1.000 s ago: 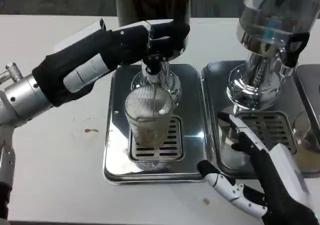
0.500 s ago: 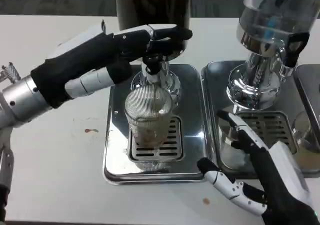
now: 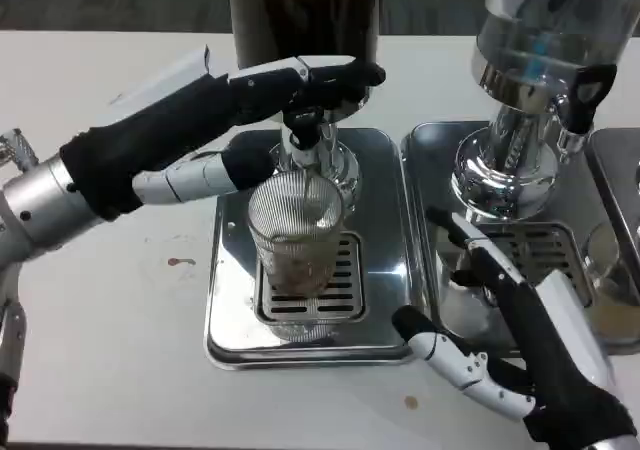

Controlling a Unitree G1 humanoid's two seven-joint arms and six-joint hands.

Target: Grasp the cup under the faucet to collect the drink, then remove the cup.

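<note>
Left hand presses the faucet lever above the ribbed cup; right hand hovers open, spread, right of it.

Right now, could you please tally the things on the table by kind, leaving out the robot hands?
Drink dispensers: 2, dark one and clear one
Steel drip trays: 3, left, middle and one cut off at the right edge
Ribbed clear cups: 1
Total: 6
</note>
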